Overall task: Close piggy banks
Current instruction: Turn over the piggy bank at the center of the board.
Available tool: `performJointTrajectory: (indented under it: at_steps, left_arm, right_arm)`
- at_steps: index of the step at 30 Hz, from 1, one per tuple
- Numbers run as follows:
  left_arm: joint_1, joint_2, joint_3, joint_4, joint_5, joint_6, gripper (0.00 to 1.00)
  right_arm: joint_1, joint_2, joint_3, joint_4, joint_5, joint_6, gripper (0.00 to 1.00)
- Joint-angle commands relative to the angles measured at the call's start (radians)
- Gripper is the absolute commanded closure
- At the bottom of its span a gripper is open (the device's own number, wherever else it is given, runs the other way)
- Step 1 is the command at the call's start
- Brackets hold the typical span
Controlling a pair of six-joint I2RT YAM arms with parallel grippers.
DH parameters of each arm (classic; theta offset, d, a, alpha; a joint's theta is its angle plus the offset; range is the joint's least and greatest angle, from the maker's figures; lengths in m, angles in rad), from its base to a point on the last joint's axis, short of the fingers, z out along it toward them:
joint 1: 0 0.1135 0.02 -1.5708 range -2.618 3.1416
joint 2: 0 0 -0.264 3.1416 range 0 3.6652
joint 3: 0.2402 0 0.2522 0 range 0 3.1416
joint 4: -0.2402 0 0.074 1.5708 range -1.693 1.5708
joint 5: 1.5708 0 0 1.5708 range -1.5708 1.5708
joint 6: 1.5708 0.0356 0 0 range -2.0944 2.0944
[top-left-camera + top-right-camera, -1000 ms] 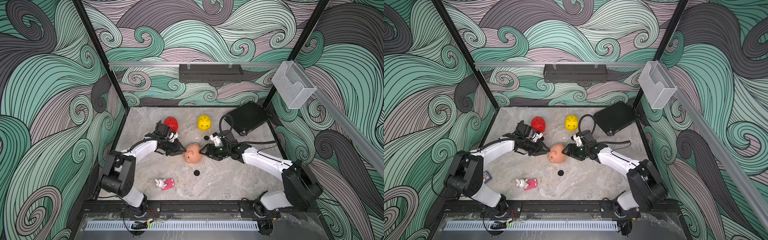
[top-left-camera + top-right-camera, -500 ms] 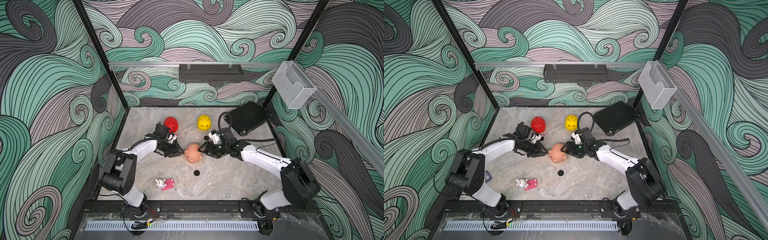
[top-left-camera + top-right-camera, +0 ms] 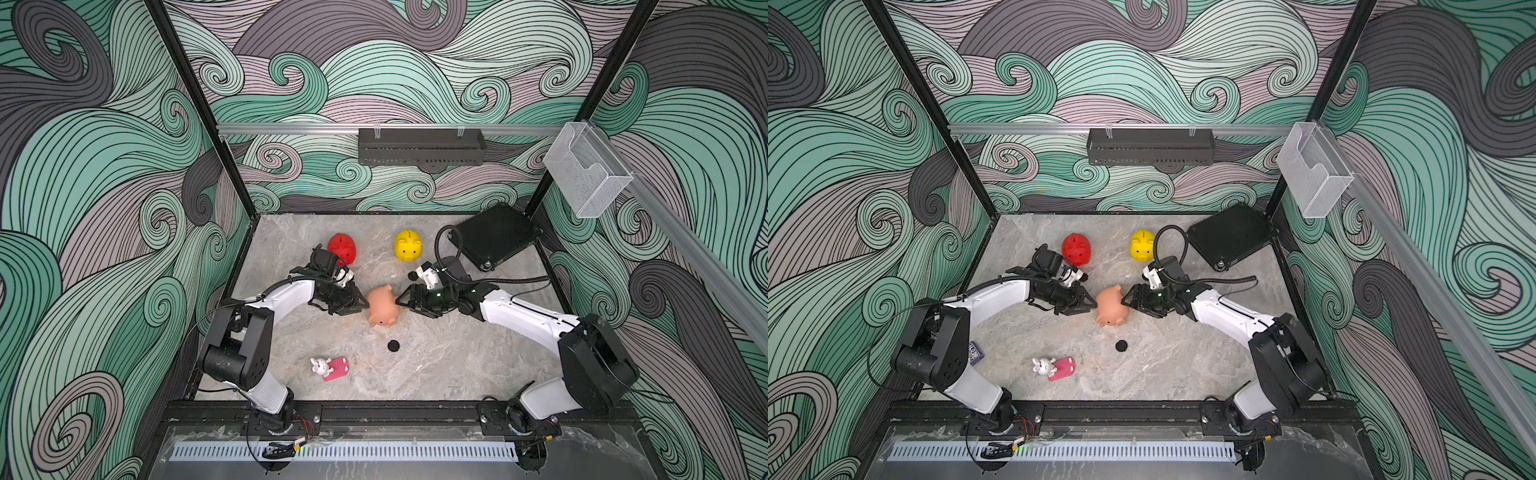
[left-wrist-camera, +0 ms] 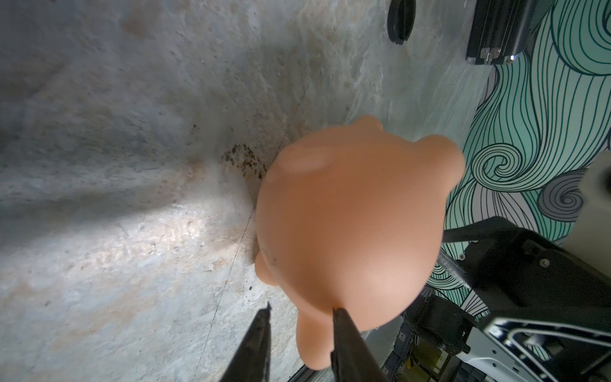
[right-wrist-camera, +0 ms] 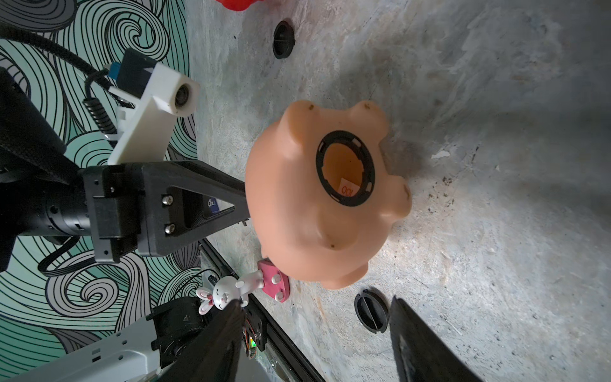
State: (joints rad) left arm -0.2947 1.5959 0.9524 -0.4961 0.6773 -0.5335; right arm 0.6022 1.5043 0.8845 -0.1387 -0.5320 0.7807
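The peach-pink piggy bank (image 3: 383,306) (image 3: 1112,306) lies on its side mid-table, its round belly hole (image 5: 345,168) uncovered and facing my right gripper. An orange slip shows inside. My left gripper (image 3: 365,306) (image 4: 301,307) sits at the pig's back, jaws slightly open. One finger (image 4: 345,334) touches the body, and the other stands clear over the table. My right gripper (image 3: 400,297) (image 5: 314,301) is wide open beside the belly, holding nothing. The red piggy bank (image 3: 342,248) and the yellow piggy bank (image 3: 408,245) stand upright at the back.
One black round plug (image 3: 393,345) (image 5: 370,314) lies in front of the peach pig. Another plug (image 5: 283,39) (image 4: 401,20) lies behind it. A white bunny toy on a pink piece (image 3: 330,367) sits front left. A flat black box (image 3: 496,237) fills the back right corner.
My left gripper's jaws have parted a little more. The peach pig has turned its face toward the front. My right wrist has drifted slightly toward the back, jaws unchanged.
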Motion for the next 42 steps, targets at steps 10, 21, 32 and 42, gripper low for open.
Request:
performJointTrajectory:
  at_steps: [10,21,32,42]
  left_arm:
    - [0.007,-0.105,-0.017,-0.013,0.013,-0.096,0.43]
    - [0.009,-0.207,-0.071,0.013,0.056,-0.156,0.31]
    - [0.010,-0.198,-0.116,0.125,0.049,-0.211,0.26]
    - [0.010,-0.118,-0.112,0.167,0.021,-0.166,0.26]
  right_arm:
    - [0.003,-0.029,0.003,0.069,0.027,-0.051,0.29]
    - [0.002,-0.014,-0.096,0.434,0.120,-0.056,0.26]
    - [0.045,0.119,-0.209,0.904,0.277,-0.038,0.17]
    - [0.067,0.269,-0.242,1.172,0.308,-0.003,0.18]
